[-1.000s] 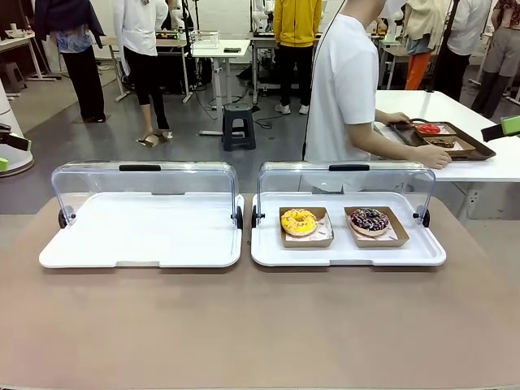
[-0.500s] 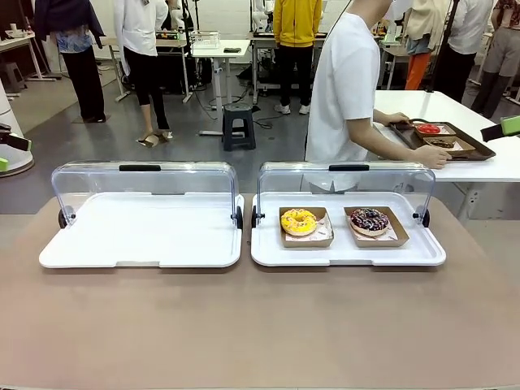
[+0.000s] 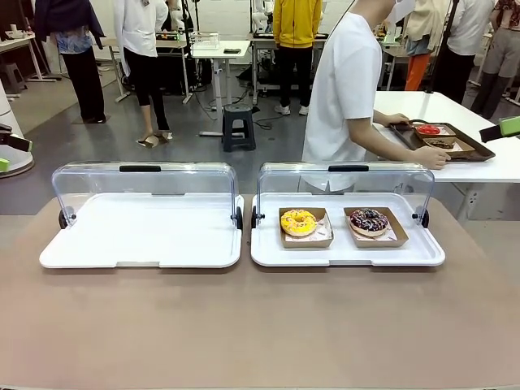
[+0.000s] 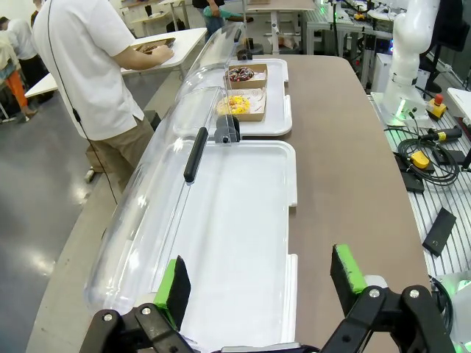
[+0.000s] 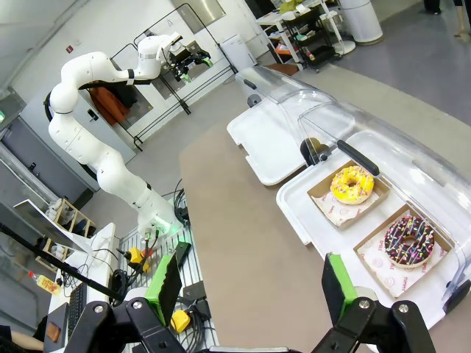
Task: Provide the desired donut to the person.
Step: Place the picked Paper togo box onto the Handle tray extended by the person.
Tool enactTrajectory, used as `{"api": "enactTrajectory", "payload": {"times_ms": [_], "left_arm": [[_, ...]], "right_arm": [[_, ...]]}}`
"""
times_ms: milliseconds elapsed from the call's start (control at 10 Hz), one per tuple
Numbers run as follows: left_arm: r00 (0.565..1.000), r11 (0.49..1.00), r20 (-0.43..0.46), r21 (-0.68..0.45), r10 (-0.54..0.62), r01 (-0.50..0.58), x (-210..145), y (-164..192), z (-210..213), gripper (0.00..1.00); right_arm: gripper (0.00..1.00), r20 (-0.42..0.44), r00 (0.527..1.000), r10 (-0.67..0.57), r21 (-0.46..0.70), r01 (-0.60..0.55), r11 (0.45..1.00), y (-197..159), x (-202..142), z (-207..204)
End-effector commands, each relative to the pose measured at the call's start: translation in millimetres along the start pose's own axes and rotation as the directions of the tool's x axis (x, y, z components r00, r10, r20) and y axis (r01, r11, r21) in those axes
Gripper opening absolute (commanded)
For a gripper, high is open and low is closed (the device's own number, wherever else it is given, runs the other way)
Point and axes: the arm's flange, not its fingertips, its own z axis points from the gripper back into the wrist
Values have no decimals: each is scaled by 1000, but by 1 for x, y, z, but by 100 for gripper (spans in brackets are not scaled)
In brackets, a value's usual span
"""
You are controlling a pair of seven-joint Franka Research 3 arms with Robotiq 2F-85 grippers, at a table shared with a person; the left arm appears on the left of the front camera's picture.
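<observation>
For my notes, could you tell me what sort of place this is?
Probably a robotics lab: a white robot arm with loose cables beside the table, and display trays of donuts staged like a bakery counter.

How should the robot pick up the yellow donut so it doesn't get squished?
Probably best by its brown cardboard tray, not the yellow-iced ring donut itself: the tray's low upright walls give the fingers firm flat edges. Come from above and the near side, since the clear domed lid stands folded open behind it, and the chocolate sprinkled donut sits beside it in its own tray.
</observation>
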Motion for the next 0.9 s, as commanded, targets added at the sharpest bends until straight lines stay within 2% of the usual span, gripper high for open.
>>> {"api": "enactTrajectory", "payload": {"times_ms": [0,800], "left_arm": [[1000,1000,-4,15,14,-13,3,1,1,100],[1000,1000,-4,15,14,-13,3,1,1,100]], "right_arm": [[100,3,1000,5,8,-5,1000,0,1,-1],[100,3,1000,5,8,-5,1000,0,1,-1]]}}
